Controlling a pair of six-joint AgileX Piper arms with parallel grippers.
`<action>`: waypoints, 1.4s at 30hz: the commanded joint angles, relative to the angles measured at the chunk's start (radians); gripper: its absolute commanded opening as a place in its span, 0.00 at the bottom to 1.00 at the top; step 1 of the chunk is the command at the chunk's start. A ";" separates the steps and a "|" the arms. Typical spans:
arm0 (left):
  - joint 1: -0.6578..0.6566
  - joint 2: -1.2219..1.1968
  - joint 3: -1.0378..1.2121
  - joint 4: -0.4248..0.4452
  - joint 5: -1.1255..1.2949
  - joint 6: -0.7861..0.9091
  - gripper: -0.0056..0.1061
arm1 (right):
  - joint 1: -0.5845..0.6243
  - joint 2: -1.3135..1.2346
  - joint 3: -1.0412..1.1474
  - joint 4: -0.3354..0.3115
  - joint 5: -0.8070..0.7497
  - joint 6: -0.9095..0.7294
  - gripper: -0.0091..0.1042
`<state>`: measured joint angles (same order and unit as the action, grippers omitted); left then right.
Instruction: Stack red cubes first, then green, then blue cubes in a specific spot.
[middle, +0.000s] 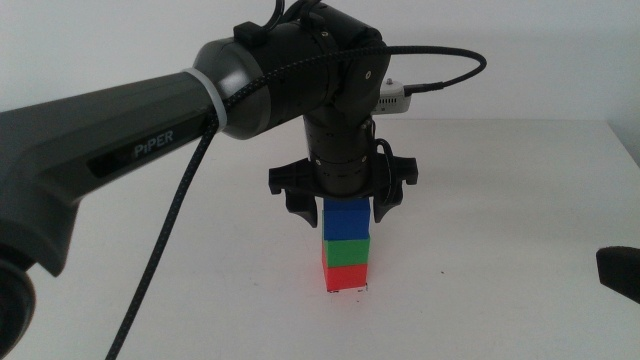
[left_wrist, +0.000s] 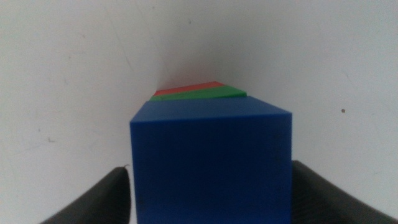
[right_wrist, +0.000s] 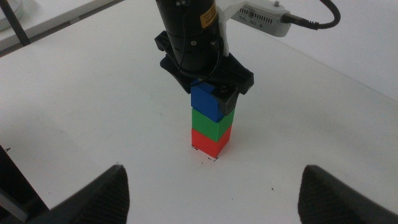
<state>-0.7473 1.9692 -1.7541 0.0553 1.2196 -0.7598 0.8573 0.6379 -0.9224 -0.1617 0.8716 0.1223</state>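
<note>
My left claw (middle: 341, 211) hangs straight down over the middle of the white tabletop (middle: 500, 200), with its two dark jaws on either side of the blue cube (middle: 347, 220). From my left wrist camera the blue cube (left_wrist: 211, 162) fills the space between the jaws, and no white shows on either side between jaw and cube, yet the jaws stand slightly spread and do not pinch it. The blue cube sits on top of the green cube (middle: 346, 251), which sits on the red cube (middle: 345, 275), making one upright tower of three. Slivers of green (left_wrist: 208, 94) and red (left_wrist: 186, 89) peek past the blue cube's far edge, so the tiers are a little out of line. The red cube rests on the marked spot (right_wrist: 214, 159), whose tiny black corner marks show at the tower's foot. My right claw (right_wrist: 211, 193) waits back near the tabletop's edge, its jaws wide apart and holding nothing, looking toward the tower (right_wrist: 211, 121).
</note>
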 joint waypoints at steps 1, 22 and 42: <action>0.000 0.000 -0.004 0.010 -0.005 0.000 0.80 | -0.006 -0.003 0.004 -0.012 -0.007 -0.007 0.90; 0.000 -0.535 0.009 0.129 0.002 0.200 0.85 | -0.006 -0.003 0.004 -0.012 -0.009 -0.007 0.90; 0.506 -1.297 0.617 0.169 -0.190 0.599 0.87 | -0.006 -0.003 0.004 -0.018 -0.009 -0.007 0.90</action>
<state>-0.2762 0.7066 -1.1847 0.2484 1.0967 -0.1680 0.8573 0.6379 -0.9224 -0.1699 0.8716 0.1223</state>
